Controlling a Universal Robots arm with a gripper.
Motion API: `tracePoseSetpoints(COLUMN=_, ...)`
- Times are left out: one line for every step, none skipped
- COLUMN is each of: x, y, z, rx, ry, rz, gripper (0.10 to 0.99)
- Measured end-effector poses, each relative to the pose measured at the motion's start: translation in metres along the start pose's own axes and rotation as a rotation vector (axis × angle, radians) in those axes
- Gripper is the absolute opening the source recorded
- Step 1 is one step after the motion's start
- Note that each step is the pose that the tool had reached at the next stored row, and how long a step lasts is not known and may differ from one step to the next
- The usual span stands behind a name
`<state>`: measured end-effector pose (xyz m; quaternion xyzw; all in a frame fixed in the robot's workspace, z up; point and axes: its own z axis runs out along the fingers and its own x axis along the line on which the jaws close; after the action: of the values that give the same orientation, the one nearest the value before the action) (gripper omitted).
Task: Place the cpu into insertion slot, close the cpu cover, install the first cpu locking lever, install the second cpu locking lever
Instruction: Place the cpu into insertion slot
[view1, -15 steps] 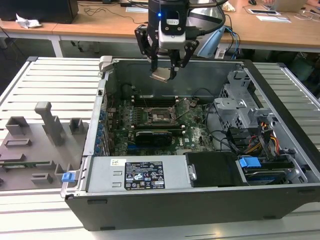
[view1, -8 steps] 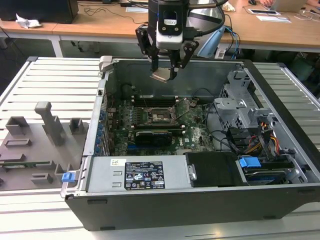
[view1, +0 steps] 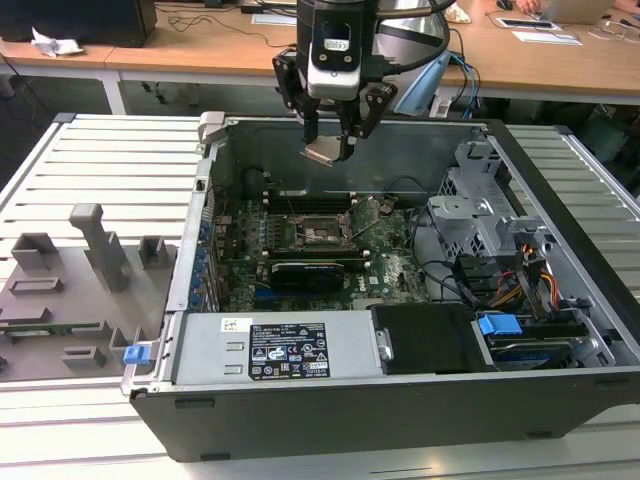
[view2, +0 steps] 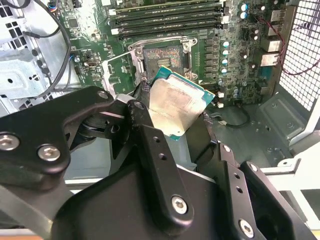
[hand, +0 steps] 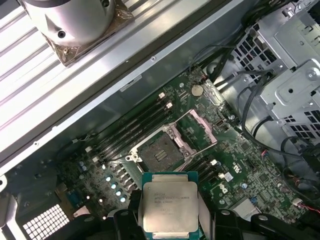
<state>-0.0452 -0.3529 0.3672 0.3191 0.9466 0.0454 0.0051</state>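
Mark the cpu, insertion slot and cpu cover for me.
cpu (hand: 170, 210): first wrist view, centre of its metal top.
insertion slot (hand: 157, 155): first wrist view, middle of the dark socket.
cpu cover (hand: 205, 126): first wrist view, rail of the open frame.

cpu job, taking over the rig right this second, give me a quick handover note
The end effector is shut on the cpu, holding it in the air above the motherboard inside the open computer case.
The insertion slot is empty, with its contacts exposed.
The cpu cover is swung open beside the slot.
Done: the cpu is grasped and over the case.
Left: the cpu is not yet seated, the cover is not closed, and the two locking levers are not yet latched.
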Motion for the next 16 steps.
tracePoseSetpoints(x=0.0000, y=0.0000, z=0.0000, rx=0.000, ry=-0.0004, rz=0.004, gripper=0.529)
tracePoseSetpoints(x=0.0000, y=0.0000, z=0.0001, rx=0.000, ry=-0.0007, rz=0.007, gripper=0.529)
tracePoseSetpoints(x=0.0000, y=0.0000, z=0.0002, rx=0.000, ry=-0.0010, rz=0.011, gripper=0.529)
tracePoseSetpoints(x=0.0000, y=0.0000, z=0.0002, rx=0.000, ry=-0.0013, rz=0.015, gripper=0.529)
tracePoseSetpoints(x=0.0000, y=0.0000, z=0.0002, rx=0.000, ry=-0.0017, rz=0.019, gripper=0.529)
tracePoseSetpoints(x=0.0000, y=0.0000, z=0.0003, rx=0.000, ry=-0.0021, rz=0.023, gripper=0.529)
tracePoseSetpoints(x=0.0000, y=0.0000, z=0.0004, rx=-0.001, ry=-0.0024, rz=0.027, gripper=0.529)
tracePoseSetpoints(x=0.0000, y=0.0000, z=0.0004, rx=-0.001, ry=-0.0029, rz=0.032, gripper=0.529)
tracePoseSetpoints(x=0.0000, y=-0.0001, z=0.0005, rx=-0.001, ry=-0.0032, rz=0.036, gripper=0.529)
tracePoseSetpoints(x=0.0000, y=-0.0001, z=0.0005, rx=-0.001, ry=-0.0036, rz=0.040, gripper=0.529)
tracePoseSetpoints(x=0.0000, y=-0.0001, z=0.0005, rx=-0.001, ry=-0.0039, rz=0.044, gripper=0.529)
tracePoseSetpoints(x=0.0000, y=-0.0001, z=0.0006, rx=-0.001, ry=-0.0043, rz=0.048, gripper=0.529)
tracePoseSetpoints(x=0.0000, y=-0.0001, z=0.0007, rx=-0.001, ry=-0.0046, rz=0.052, gripper=0.529)
tracePoseSetpoints(x=0.0000, y=-0.0001, z=0.0007, rx=-0.001, ry=-0.0051, rz=0.056, gripper=0.529)
tracePoseSetpoints(x=0.0000, y=-0.0001, z=0.0007, rx=-0.001, ry=-0.0053, rz=0.060, gripper=0.529)
tracePoseSetpoints(x=0.0001, y=-0.0001, z=0.0009, rx=-0.001, ry=-0.0059, rz=0.066, gripper=0.529)
